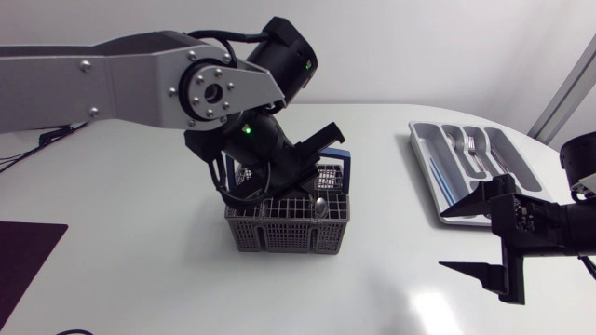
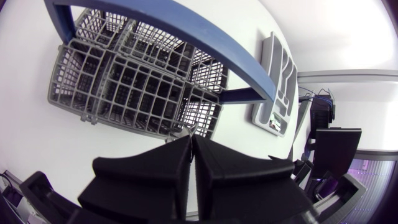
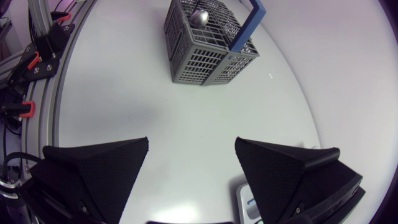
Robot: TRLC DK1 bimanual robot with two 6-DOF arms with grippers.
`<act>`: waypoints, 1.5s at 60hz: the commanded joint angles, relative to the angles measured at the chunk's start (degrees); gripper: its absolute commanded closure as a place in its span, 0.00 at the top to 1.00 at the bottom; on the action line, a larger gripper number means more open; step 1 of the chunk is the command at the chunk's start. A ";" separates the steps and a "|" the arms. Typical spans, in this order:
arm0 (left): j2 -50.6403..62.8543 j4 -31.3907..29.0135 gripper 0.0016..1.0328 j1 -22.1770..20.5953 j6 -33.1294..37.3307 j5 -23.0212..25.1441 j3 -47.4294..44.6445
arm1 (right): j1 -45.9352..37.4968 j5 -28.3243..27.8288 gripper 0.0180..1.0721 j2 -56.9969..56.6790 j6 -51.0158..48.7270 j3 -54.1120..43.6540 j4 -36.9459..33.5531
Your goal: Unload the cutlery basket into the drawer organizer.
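Note:
The grey cutlery basket (image 1: 289, 233) (image 2: 124, 81) (image 3: 205, 56) with a blue handle (image 1: 346, 172) stands mid-table. A spoon (image 1: 319, 207) (image 3: 200, 17) stands in one compartment, bowl up. My left gripper (image 1: 293, 186) (image 2: 189, 140) hangs shut right over the basket, its fingertips at an edge compartment; I cannot tell whether anything thin is pinched there. The grey drawer organizer (image 1: 428, 163) (image 2: 273, 87) lies at the far right with forks (image 1: 470, 149) in it. Near the organizer's front end my right gripper (image 1: 445, 242) (image 3: 192, 146) is open and empty above bare table.
A dark mat (image 1: 23, 256) lies at the table's front left corner. White tabletop stretches between the basket and the organizer. The table's curved edge runs close behind the organizer.

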 commanded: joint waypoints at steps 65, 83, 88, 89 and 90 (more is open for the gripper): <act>-15.09 -0.40 0.03 -1.04 4.83 0.22 -5.56 | 30.15 5.06 0.93 -5.14 37.78 2.03 14.37; -15.27 1.18 0.03 -1.12 2.90 1.09 -5.74 | 44.48 18.94 0.89 -3.64 50.26 0.89 29.40; -15.27 1.79 0.03 -1.04 2.11 1.80 -5.91 | 45.79 20.53 0.86 -2.50 52.28 0.98 32.47; -15.27 1.88 0.03 -1.04 2.02 2.06 -5.91 | 46.06 20.97 0.86 -2.41 52.46 0.98 33.00; -15.27 1.97 0.03 -1.04 1.76 2.24 -6.00 | 46.32 21.32 0.86 -2.15 52.72 0.89 33.71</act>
